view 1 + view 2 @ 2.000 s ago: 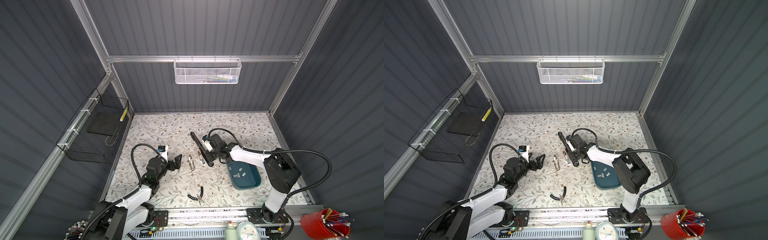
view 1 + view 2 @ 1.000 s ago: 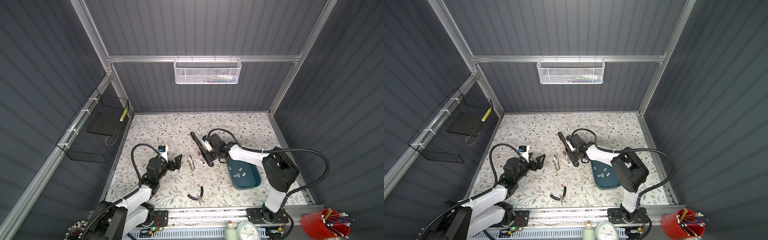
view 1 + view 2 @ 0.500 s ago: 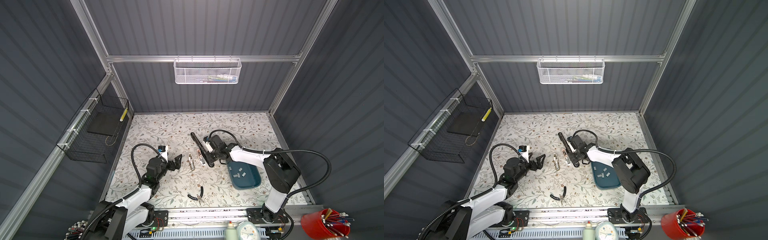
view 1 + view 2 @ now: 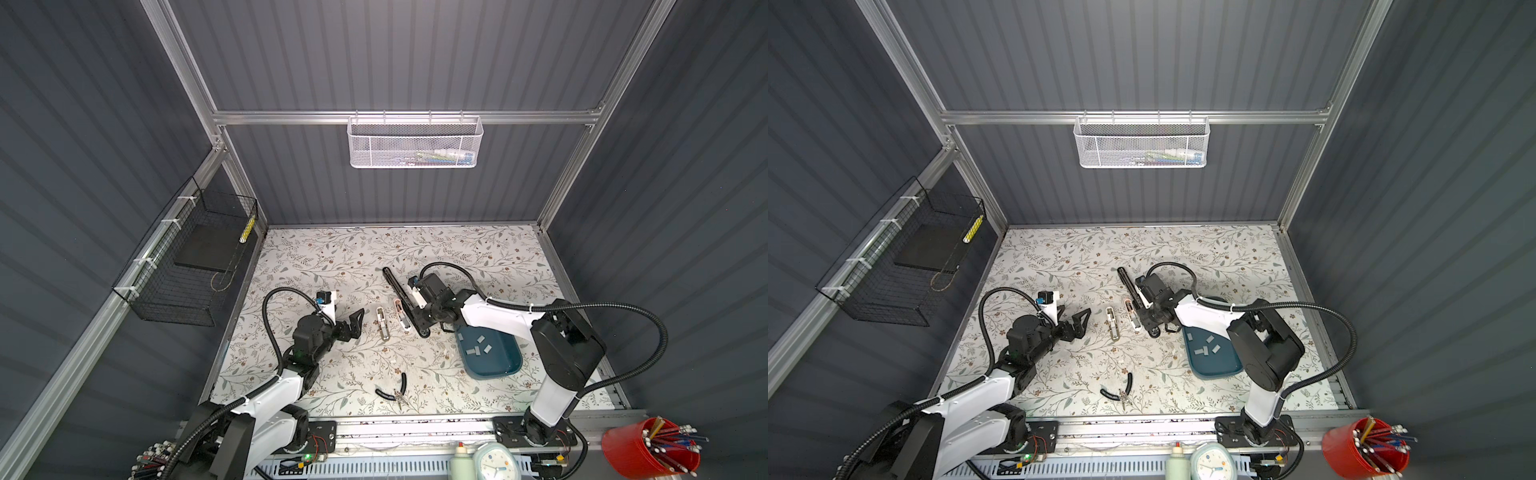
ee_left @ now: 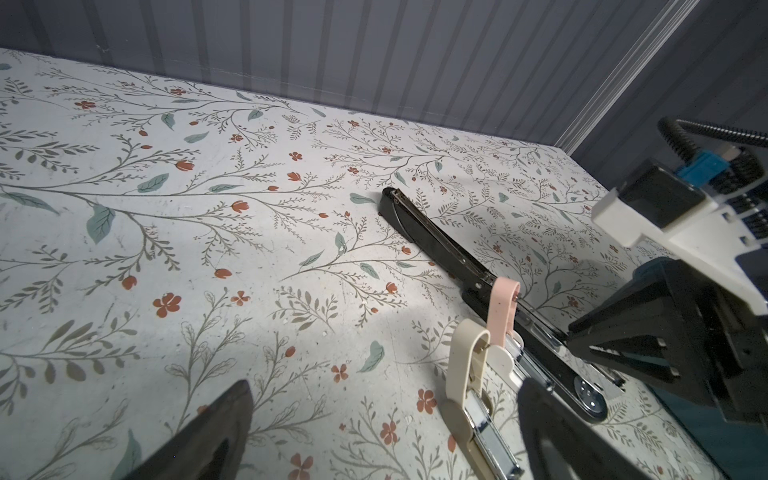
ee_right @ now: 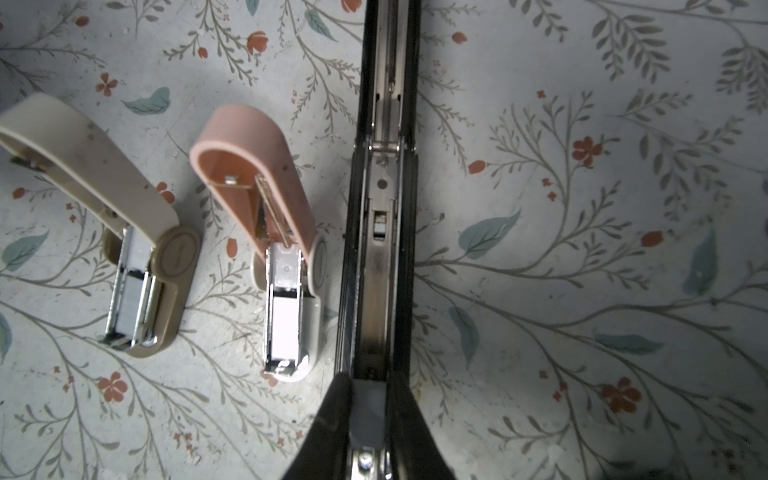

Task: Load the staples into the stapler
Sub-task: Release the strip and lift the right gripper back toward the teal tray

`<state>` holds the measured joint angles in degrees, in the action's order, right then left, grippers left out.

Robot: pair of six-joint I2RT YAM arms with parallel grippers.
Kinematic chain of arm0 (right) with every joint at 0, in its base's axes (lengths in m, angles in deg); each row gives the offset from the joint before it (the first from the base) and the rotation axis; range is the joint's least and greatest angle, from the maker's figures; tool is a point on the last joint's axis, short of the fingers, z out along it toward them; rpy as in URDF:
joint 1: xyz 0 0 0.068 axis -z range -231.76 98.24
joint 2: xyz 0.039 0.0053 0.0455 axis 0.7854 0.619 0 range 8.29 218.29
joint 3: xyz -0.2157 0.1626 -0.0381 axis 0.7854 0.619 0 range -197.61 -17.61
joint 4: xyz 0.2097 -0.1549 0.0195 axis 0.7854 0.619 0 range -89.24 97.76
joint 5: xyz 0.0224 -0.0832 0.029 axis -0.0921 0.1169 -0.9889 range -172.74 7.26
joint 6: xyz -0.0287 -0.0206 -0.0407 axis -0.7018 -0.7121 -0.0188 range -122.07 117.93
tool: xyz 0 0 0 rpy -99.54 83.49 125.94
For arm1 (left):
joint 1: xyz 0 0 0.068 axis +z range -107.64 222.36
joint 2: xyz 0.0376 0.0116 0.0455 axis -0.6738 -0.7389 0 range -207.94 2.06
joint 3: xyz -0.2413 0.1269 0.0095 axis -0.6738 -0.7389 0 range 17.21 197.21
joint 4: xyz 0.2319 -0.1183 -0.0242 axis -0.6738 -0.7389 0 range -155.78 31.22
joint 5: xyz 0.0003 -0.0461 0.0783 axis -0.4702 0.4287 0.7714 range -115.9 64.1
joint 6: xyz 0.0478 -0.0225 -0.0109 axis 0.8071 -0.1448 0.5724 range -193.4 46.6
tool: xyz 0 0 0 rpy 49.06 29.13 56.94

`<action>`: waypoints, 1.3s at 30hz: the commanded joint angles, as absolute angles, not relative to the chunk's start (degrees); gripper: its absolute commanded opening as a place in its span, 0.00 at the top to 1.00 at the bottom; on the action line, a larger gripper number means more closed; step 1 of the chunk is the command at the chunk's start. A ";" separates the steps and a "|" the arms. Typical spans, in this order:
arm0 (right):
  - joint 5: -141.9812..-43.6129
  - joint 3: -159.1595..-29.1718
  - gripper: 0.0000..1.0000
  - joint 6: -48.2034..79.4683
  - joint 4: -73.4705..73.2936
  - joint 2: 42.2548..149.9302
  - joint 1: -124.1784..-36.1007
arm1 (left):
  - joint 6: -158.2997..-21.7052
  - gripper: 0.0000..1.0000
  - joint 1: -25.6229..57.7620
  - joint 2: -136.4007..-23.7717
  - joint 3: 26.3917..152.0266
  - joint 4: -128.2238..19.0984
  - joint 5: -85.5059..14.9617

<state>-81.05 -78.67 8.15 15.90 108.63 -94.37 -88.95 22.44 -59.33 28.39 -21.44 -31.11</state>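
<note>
A long black stapler (image 4: pixel 394 283) (image 4: pixel 1128 283) lies opened flat on the floral mat, its metal channel (image 6: pixel 380 257) facing up. My right gripper (image 6: pixel 368 384) (image 4: pixel 420 325) (image 4: pixel 1152 326) hangs over the channel's near end, opening around a pale grey strip of staples (image 6: pixel 368 409) that sits in the channel mouth. More staples (image 4: pixel 478 345) (image 4: pixel 1204 345) lie loose in the teal tray (image 4: pixel 500 374). My left gripper (image 5: pixel 374 432) (image 4: pixel 354 327) (image 4: pixel 1080 323) hangs wide open and empty above the mat, left of the staplers.
Two small opened staplers lie between the arms: a beige one (image 4: pixel 382 325) (image 6: pixel 137 257) and a pink one (image 4: pixel 401 316) (image 6: pixel 270 232), close beside the black stapler. Black pliers (image 4: pixel 395 390) lie near the front edge. A wire basket (image 4: pixel 187 266) hangs on the left wall.
My right gripper has stayed over the near end of the black stapler, shifting only slightly. The left arm has not moved.
</note>
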 commanded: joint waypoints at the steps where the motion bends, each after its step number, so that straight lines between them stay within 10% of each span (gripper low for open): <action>1: -80.31 -77.42 0.74 8.24 18.09 107.17 -94.75 | -87.73 0.01 22.50 -59.46 28.31 -19.93 -31.69; 31: -67.47 -67.91 0.46 5.93 11.81 86.22 -97.52 | -90.55 0.01 22.50 -57.19 29.13 -26.25 -23.00; 39: -68.66 -68.54 0.46 27.51 12.84 77.52 -108.81 | -90.45 0.01 22.50 -57.13 29.56 -27.22 -23.97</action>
